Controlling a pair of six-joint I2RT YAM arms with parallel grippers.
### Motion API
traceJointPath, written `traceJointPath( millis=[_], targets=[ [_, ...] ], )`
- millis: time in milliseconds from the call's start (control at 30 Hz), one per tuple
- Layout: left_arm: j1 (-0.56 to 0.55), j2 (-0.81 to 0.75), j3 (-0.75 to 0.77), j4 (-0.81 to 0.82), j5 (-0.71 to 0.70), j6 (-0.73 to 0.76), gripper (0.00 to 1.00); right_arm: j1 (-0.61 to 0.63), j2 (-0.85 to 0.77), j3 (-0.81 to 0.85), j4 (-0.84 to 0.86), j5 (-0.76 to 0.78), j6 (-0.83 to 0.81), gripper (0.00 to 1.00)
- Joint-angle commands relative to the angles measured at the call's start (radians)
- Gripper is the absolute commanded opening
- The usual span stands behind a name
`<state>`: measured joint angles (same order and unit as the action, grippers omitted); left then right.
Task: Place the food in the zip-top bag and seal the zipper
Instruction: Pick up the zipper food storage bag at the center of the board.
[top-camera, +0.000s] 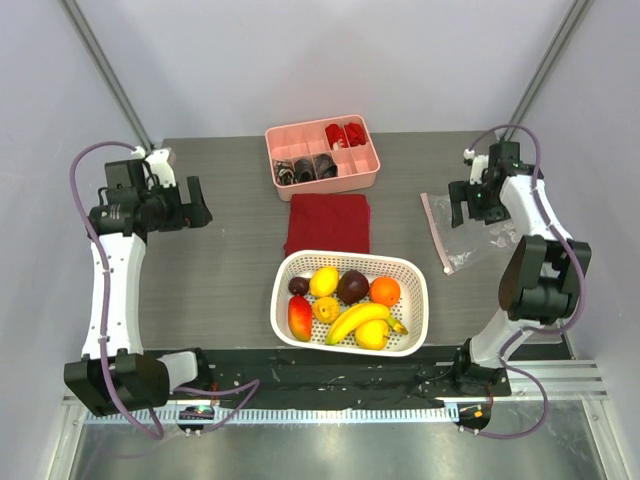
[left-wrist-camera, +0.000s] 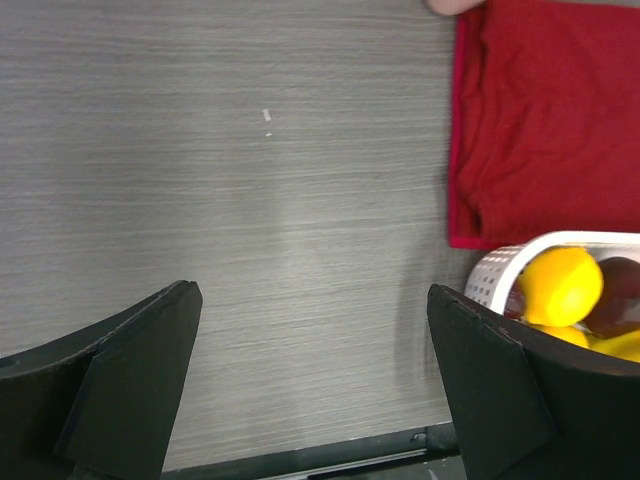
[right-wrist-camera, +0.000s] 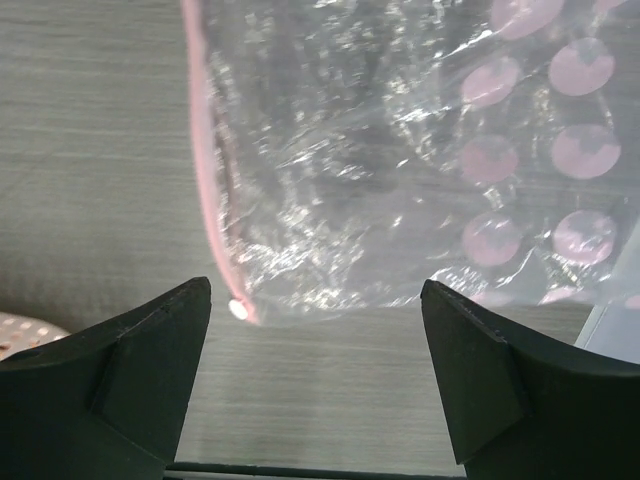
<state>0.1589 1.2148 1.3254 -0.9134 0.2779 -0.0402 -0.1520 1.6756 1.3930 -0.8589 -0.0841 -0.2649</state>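
Note:
The food lies in a white perforated basket (top-camera: 415, 305) at the front middle: a banana (top-camera: 355, 321), an orange (top-camera: 385, 291), lemons (top-camera: 324, 281), dark plums (top-camera: 352, 286) and a red-yellow mango (top-camera: 299, 318). The clear zip-top bag (top-camera: 470, 238) lies flat on the table at the right and looks empty. Its zipper (top-camera: 435, 232) is a pink strip along its left edge. My right gripper (top-camera: 460, 208) hovers open over the bag; the bag (right-wrist-camera: 360, 170) and zipper (right-wrist-camera: 205, 170) show in the right wrist view beyond the gripper (right-wrist-camera: 315, 330). My left gripper (top-camera: 200, 203) is open and empty over bare table at the left.
A pink compartment tray (top-camera: 370, 175) with small red and dark items stands at the back. A folded red cloth (top-camera: 328, 222) lies between it and the basket. The left wrist view shows the cloth (left-wrist-camera: 550, 120), the basket rim (left-wrist-camera: 490, 275) and a lemon (left-wrist-camera: 560, 287).

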Motion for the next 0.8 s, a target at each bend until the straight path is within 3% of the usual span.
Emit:
traceJointPath(
  millis=[0, 333, 533, 633, 733, 767],
  targets=[
    [-0.001, -0.051, 0.050, 0.059, 0.110, -0.024, 1.00, -0.041, 0.087, 0.077, -0.031, -0.040, -0.045, 0.90],
    [-0.004, -0.017, 0.044, 0.062, 0.118, -0.043, 1.00, -0.040, 0.266, 0.048, 0.030, -0.046, -0.057, 0.88],
    [-0.004, -0.017, 0.032, 0.074, 0.106, -0.041, 1.00, -0.038, 0.322, -0.029, 0.127, -0.016, -0.046, 0.79],
    [-0.002, -0.012, 0.037, 0.076, 0.095, -0.040, 1.00, -0.037, 0.334, -0.061, 0.170, -0.008, -0.045, 0.64],
    [-0.004, -0.009, 0.037, 0.080, 0.089, -0.040, 1.00, -0.034, 0.338, -0.084, 0.190, -0.029, -0.043, 0.41],
    [-0.002, -0.006, 0.037, 0.084, 0.087, -0.041, 1.00, -0.034, 0.338, -0.088, 0.190, -0.040, -0.043, 0.25]
  ],
)
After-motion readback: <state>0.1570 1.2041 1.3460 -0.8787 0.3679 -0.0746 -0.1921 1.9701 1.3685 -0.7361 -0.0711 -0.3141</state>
